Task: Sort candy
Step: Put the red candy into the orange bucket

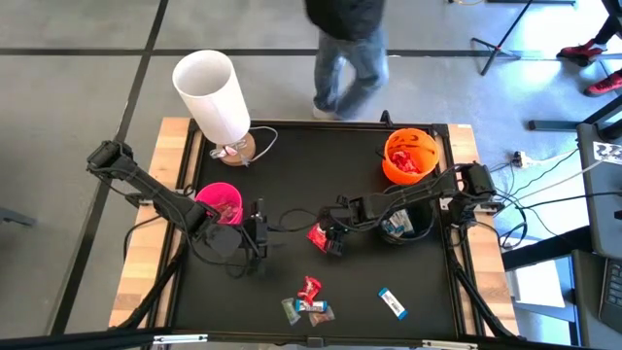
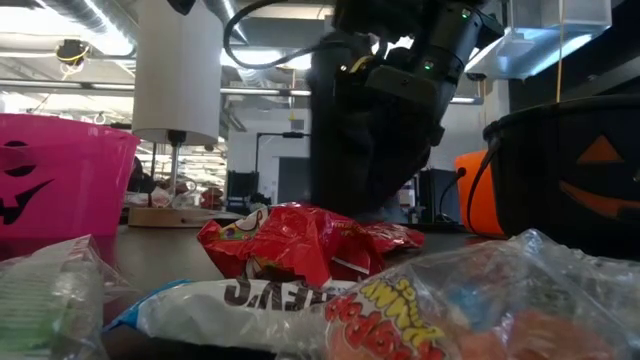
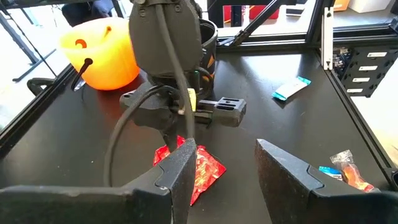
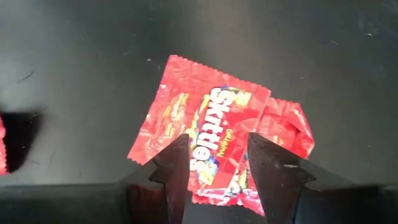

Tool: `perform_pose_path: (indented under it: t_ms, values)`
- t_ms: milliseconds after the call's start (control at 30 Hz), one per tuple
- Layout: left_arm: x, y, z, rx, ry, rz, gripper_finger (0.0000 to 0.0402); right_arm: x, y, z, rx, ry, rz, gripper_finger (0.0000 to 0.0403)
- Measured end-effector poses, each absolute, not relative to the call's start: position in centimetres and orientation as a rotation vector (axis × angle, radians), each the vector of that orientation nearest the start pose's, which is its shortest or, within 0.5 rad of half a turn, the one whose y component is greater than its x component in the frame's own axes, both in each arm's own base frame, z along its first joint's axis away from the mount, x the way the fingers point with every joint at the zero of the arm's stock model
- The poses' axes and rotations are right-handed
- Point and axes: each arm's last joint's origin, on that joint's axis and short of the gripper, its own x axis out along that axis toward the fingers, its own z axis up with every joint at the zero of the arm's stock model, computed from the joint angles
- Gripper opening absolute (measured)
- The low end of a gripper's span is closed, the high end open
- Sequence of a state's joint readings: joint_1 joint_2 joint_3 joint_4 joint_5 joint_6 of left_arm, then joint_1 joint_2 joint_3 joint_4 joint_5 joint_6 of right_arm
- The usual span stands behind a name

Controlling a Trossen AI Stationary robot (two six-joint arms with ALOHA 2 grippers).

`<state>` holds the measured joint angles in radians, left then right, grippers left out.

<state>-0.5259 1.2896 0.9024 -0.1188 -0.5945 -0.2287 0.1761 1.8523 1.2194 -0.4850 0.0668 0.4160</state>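
Right end effector [image 4: 214,165]: poised directly over a red candy packet [image 4: 205,127] near the middle of the desk [image 1: 292,156]; its two fingers stand apart, straddling the packet's near edge, and nothing is gripped.
Red candy packet: lies flat on the desk beneath the right end effector, with a second, crumpled red wrapper [image 4: 287,127] touching it on one side and partly under one finger.
Left end effector [image 3: 224,165]: waits open and empty just across from the right end effector, beside the pink bowl [image 1: 220,201].
Other candy: a small cluster of mixed wrappers [image 1: 308,301] and a lone blue-and-white piece [image 1: 391,303] lie on the desk well forward of both end effectors, towards the front edge.
Bowls: an orange bowl [image 1: 409,156] already holding red wrappers sits behind the right end effector; a black bowl [image 1: 397,226] sits under its arm.
Step in hand: picking up the red packet, in my judgement.
Doing it well: come straight down until the fingertips meet the desk, centre the packet between them, then close gently so the flat foil buckles upwards into the grip.
Risk: the two red wrappers may come up together; whether they overlap is hard to tell.
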Motion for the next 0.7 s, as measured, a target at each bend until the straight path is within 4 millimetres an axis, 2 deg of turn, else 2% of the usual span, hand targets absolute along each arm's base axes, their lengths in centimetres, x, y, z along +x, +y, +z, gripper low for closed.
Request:
perform_pose_path:
  t_ms: [233, 500, 600, 700]
  values:
    - [24.7, -12.5, 27.6, 0.042, 0.417, 0.116, 0.0153, 36.4, 8.4, 16.1, 0.181, 1.124, -0.066, 0.0163]
    - [24.7, -12.4, 27.5, 0.044, 0.419, 0.124, 0.0153, 36.9, 8.5, 13.8, 0.144, 1.150, -0.133, 0.0160]
    - [24.7, -12.4, 27.5, 0.044, 0.420, 0.124, 0.0153, 37.0, 8.5, 13.3, 0.135, 1.161, -0.136, 0.0141]
    - [24.7, -12.4, 27.5, 0.044, 0.419, 0.128, 0.0153, 37.0, 8.5, 13.3, 0.133, 1.162, -0.137, 0.0105]
